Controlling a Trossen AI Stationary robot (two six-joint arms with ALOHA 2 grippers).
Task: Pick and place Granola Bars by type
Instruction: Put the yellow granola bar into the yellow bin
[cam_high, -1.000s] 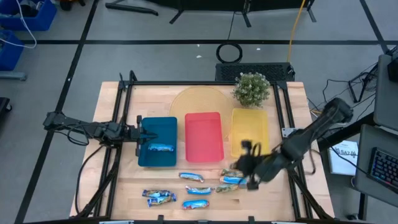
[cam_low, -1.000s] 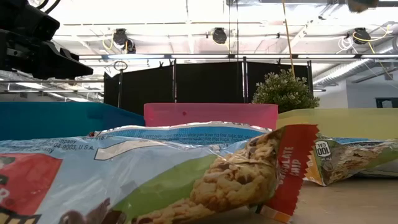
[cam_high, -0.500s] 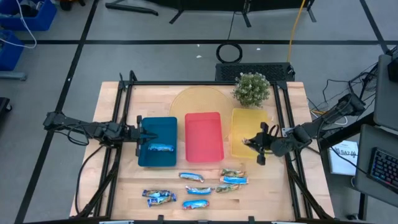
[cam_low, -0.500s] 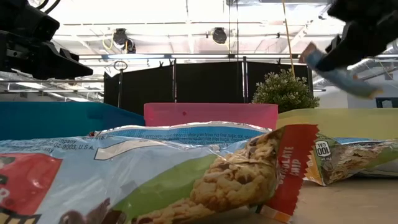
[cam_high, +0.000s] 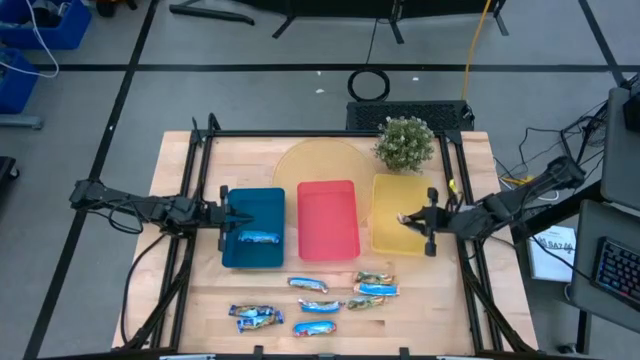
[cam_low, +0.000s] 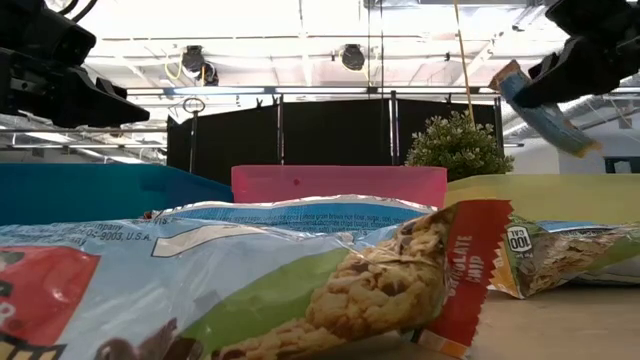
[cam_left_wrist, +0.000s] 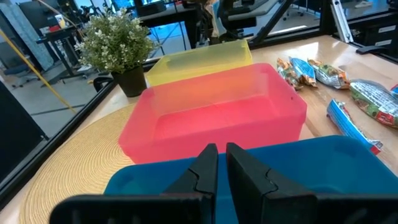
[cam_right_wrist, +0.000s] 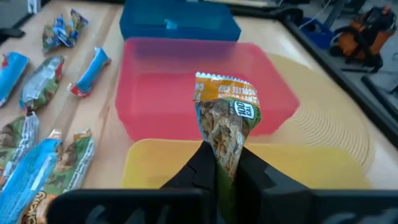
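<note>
My right gripper (cam_high: 413, 221) hovers over the right part of the yellow tray (cam_high: 390, 195), shut on a green and tan granola bar (cam_right_wrist: 226, 118), seen high in the low view too (cam_low: 540, 100). My left gripper (cam_high: 232, 215) waits shut above the left edge of the blue tray (cam_high: 252, 260). One blue bar (cam_high: 258, 238) lies flat inside that tray. Several blue and green bars (cam_high: 320, 305) lie on the table in front of the trays, two of them (cam_high: 376, 283) near the yellow tray. The red tray (cam_high: 328, 220) stands between the other two. My right gripper pinches the green and tan bar by one end (cam_right_wrist: 225, 154) between its two fingers (cam_right_wrist: 205, 163). The fingers reach in from the table's right, about level. The bar sticks out past the fingertips, lifted clear above the yellow tray, its free orange end (cam_right_wrist: 224, 87) pointing away from the wrist.
A potted plant (cam_high: 405, 143) stands behind the yellow tray, and a round woven mat (cam_high: 310, 165) lies under the trays' far ends. Black frame rails (cam_high: 455, 190) run along the table's left and right sides. Bare wood shows at the near right corner (cam_high: 440, 320).
My right gripper sank a little from high above the bars at the table's near right and travelled toward the far edge, carrying one green and tan bar clear of the table to above the yellow tray. The other bars stayed where they lay.
</note>
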